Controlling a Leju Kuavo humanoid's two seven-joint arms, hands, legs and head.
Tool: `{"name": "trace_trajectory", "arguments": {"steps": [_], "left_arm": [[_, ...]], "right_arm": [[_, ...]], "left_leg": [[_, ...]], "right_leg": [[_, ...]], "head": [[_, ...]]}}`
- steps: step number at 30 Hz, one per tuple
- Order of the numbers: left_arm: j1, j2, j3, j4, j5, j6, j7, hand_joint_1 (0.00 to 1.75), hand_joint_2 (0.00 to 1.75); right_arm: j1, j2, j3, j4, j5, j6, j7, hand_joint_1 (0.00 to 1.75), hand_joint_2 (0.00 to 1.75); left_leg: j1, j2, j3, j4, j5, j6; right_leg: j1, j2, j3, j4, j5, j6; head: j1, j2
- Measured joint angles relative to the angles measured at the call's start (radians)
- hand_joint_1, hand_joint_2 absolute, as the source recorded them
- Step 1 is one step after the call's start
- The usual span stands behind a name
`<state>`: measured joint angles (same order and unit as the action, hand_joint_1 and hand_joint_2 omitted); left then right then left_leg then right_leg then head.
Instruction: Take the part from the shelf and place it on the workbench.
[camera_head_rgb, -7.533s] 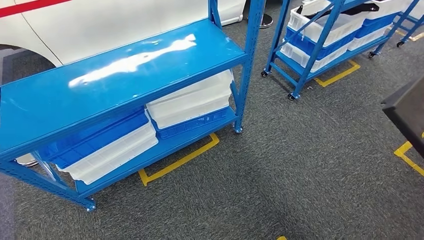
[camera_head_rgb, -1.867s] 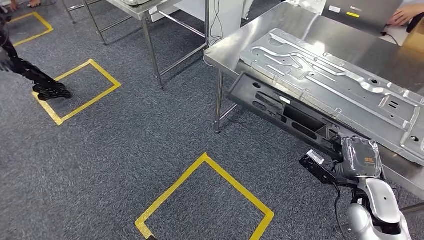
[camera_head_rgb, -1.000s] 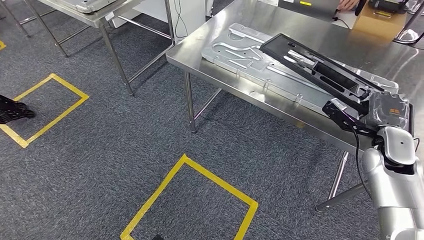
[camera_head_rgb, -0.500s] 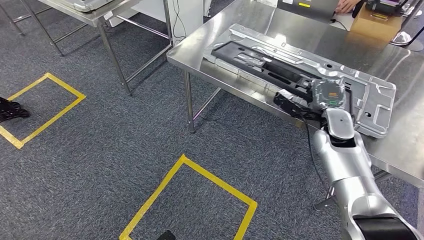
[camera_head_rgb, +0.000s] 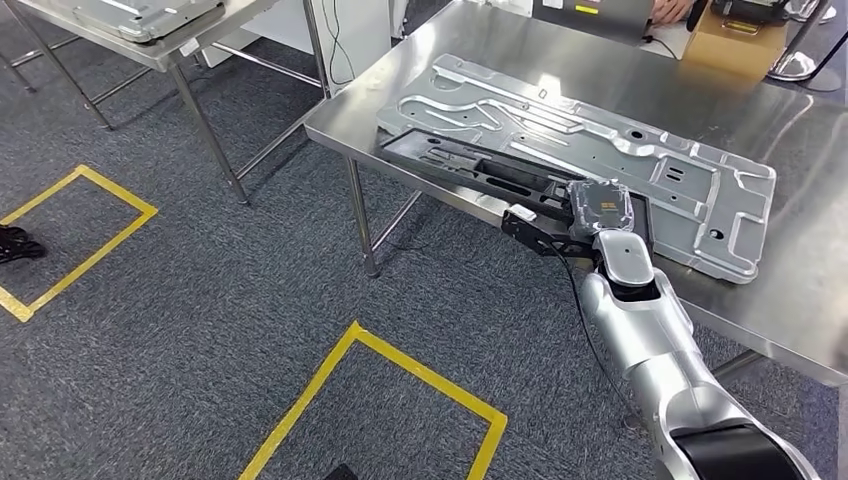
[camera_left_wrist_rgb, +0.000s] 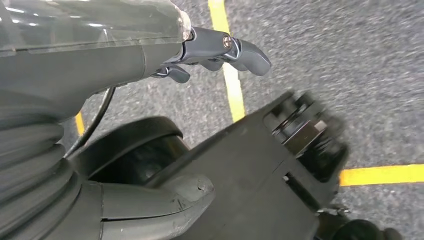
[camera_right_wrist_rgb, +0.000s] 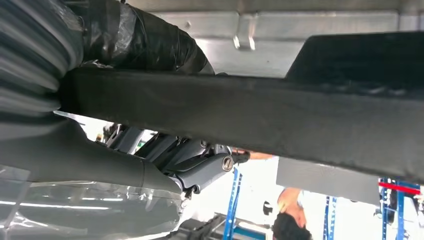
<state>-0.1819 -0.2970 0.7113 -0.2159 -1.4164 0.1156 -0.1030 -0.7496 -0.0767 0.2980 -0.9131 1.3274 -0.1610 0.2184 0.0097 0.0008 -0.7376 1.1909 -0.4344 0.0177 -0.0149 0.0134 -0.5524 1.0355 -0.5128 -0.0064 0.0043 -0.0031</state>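
Head view: black part (camera_head_rgb: 480, 170) held above worktop (camera_head_rgb: 800, 200) front edge, right hand (camera_head_rgb: 597, 208) gripping its near end; left hand (camera_left_wrist_rgb: 220, 50) slack, holding nothing; placing step, release likely next

long black part (camera_head_rgb: 480, 172), held above workbench (camera_head_rgb: 800, 300) front edge

Right arm (camera_head_rgb: 655, 340) reaches forward, right hand (camera_head_rgb: 598, 207) clasped (left hand (camera_left_wrist_rgb: 150, 45) hangs empty, fingers (camera_left_wrist_rgb: 240, 47) apart)

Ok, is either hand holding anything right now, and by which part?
The right hand grips the long black part at its near end, by the workbench edge. The left hand holds nothing.
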Motion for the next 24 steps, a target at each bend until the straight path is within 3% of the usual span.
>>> {"name": "trace_trajectory", "arguments": {"steps": [1, 2, 5, 7, 9, 11, 12, 13, 14, 15, 17, 18, 19, 21, 22, 24], "left_arm": [[0.000, 0.001, 0.000, 0.000, 0.000, 0.000, 0.000, 0.00, 1.75], [0.000, 0.001, 0.000, 0.000, 0.000, 0.000, 0.000, 0.00, 1.75], [0.000, 0.002, -0.001, 0.000, 0.001, 0.000, 0.000, 0.00, 1.75], [0.001, 0.002, -0.001, 0.000, 0.002, 0.000, -0.001, 0.00, 1.75], [-0.001, 0.001, -0.001, 0.000, 0.002, 0.000, -0.001, 0.00, 1.75], [0.000, 0.000, -0.001, 0.000, 0.003, 0.000, -0.002, 0.00, 1.75], [0.002, 0.000, -0.001, 0.000, 0.003, 0.000, -0.001, 0.00, 1.75], [0.004, 0.000, -0.001, 0.000, 0.003, 0.000, -0.001, 0.00, 1.75], [0.006, 0.000, -0.001, 0.000, 0.003, 0.000, -0.001, 0.00, 1.75], [0.007, -0.001, -0.001, 0.000, 0.004, 0.000, -0.001, 0.00, 1.75], [0.007, -0.002, -0.001, 0.001, 0.007, 0.001, -0.002, 0.00, 1.75], [0.006, -0.002, -0.001, 0.001, 0.009, 0.002, -0.001, 0.00, 1.75], [0.004, -0.002, -0.001, 0.002, 0.012, 0.004, -0.001, 0.00, 1.75], [0.001, -0.001, -0.001, 0.002, 0.016, 0.008, -0.001, 0.00, 1.75], [-0.001, -0.001, -0.001, 0.002, 0.018, 0.009, -0.001, 0.00, 1.75], [-0.001, -0.001, -0.001, 0.002, 0.021, 0.009, -0.003, 0.00, 1.75]], "right_arm": [[-0.001, 0.000, 0.001, 0.002, 0.000, 0.000, 0.000, 1.75, 1.75], [-0.003, 0.000, 0.001, 0.005, -0.001, 0.000, 0.000, 1.75, 1.75], [-0.003, 0.000, 0.002, 0.009, -0.003, 0.000, 0.001, 1.75, 1.75], [-0.001, -0.002, 0.002, 0.009, -0.005, 0.000, 0.001, 1.75, 1.75], [-0.001, -0.004, 0.003, 0.009, -0.008, 0.000, 0.000, 1.75, 1.75], [0.000, -0.006, 0.004, 0.010, -0.012, 0.001, -0.001, 1.75, 1.75], [0.002, -0.008, 0.004, 0.010, -0.013, 0.002, -0.001, 1.75, 1.75], [0.003, -0.009, 0.004, 0.010, -0.013, 0.003, -0.001, 1.75, 1.75], [0.004, -0.010, 0.004, 0.010, -0.012, 0.004, -0.001, 1.75, 1.75], [0.004, -0.013, 0.004, 0.010, -0.010, 0.005, -0.001, 1.75, 1.75], [0.004, -0.020, 0.004, 0.011, 0.000, 0.005, 0.003, 1.75, 1.75], [0.004, -0.025, 0.004, 0.009, 0.007, 0.003, 0.007, 1.75, 1.75], [0.004, -0.030, 0.005, 0.007, 0.015, 0.002, 0.013, 1.75, 1.75], [0.001, -0.044, 0.005, -0.001, 0.027, 0.000, 0.025, 1.75, 1.75], [0.000, -0.051, 0.005, -0.004, 0.030, 0.000, 0.028, 1.75, 1.75], [0.000, -0.070, 0.004, -0.008, 0.032, 0.000, 0.031, 1.75, 1.75]], "left_leg": [[-0.004, -0.003, 0.022, -0.060, 0.033, 0.008], [-0.008, -0.005, 0.042, -0.108, 0.045, 0.015], [-0.014, -0.006, 0.072, -0.159, 0.024, 0.026], [-0.009, -0.006, 0.097, -0.177, 0.018, 0.035], [-0.005, -0.006, 0.124, -0.191, 0.008, 0.041], [-0.004, -0.005, 0.147, -0.193, -0.011, 0.043], [-0.003, -0.006, 0.161, -0.193, -0.022, 0.042], [-0.002, -0.006, 0.177, -0.193, -0.035, 0.040], [-0.001, -0.007, 0.196, -0.193, -0.048, 0.038], [0.000, -0.007, 0.215, -0.193, -0.063, 0.033], [0.000, -0.007, 0.245, -0.191, -0.092, 0.021], [-0.001, -0.007, 0.254, -0.193, -0.103, 0.013], [-0.002, -0.006, 0.261, -0.191, -0.109, 0.006], [0.001, -0.004, 0.260, -0.173, -0.103, -0.006], [0.002, -0.004, 0.245, -0.136, -0.093, -0.009], [0.005, -0.003, 0.177, -0.023, -0.093, -0.014]], "right_leg": [[0.002, 0.002, 0.008, 0.000, -0.009, 0.004], [0.003, 0.004, 0.011, -0.001, -0.015, 0.009], [0.000, 0.007, 0.016, -0.002, -0.014, 0.028], [-0.003, 0.001, 0.004, 0.033, -0.006, 0.038], [-0.007, -0.004, -0.056, 0.131, -0.021, 0.048], [-0.010, -0.005, -0.135, 0.228, -0.066, 0.058], [-0.012, -0.006, -0.164, 0.248, -0.085, 0.061], [-0.014, -0.008, -0.179, 0.240, -0.090, 0.064], [-0.015, -0.010, -0.183, 0.204, -0.071, 0.066], [-0.017, -0.014, -0.176, 0.146, -0.024, 0.067], [-0.014, -0.027, -0.158, 0.035, 0.096, 0.060], [-0.010, -0.029, -0.152, 0.007, 0.134, 0.050], [-0.005, -0.030, -0.148, -0.002, 0.145, 0.039], [-0.002, -0.023, -0.132, -0.005, 0.131, 0.018], [-0.004, -0.021, -0.120, -0.010, 0.123, 0.010], [-0.007, -0.018, -0.091, -0.018, 0.106, -0.004]], "head": [[0.000, 0.000], [0.000, 0.000], [0.000, 0.000], [0.001, 0.000], [0.001, 0.000], [0.001, 0.000], [0.001, 0.000], [0.001, 0.000], [0.001, 0.000], [0.001, 0.000], [0.002, 0.000], [0.001, 0.000], [0.001, 0.000], [0.001, 0.000], [0.001, 0.000], [0.001, 0.000]]}}
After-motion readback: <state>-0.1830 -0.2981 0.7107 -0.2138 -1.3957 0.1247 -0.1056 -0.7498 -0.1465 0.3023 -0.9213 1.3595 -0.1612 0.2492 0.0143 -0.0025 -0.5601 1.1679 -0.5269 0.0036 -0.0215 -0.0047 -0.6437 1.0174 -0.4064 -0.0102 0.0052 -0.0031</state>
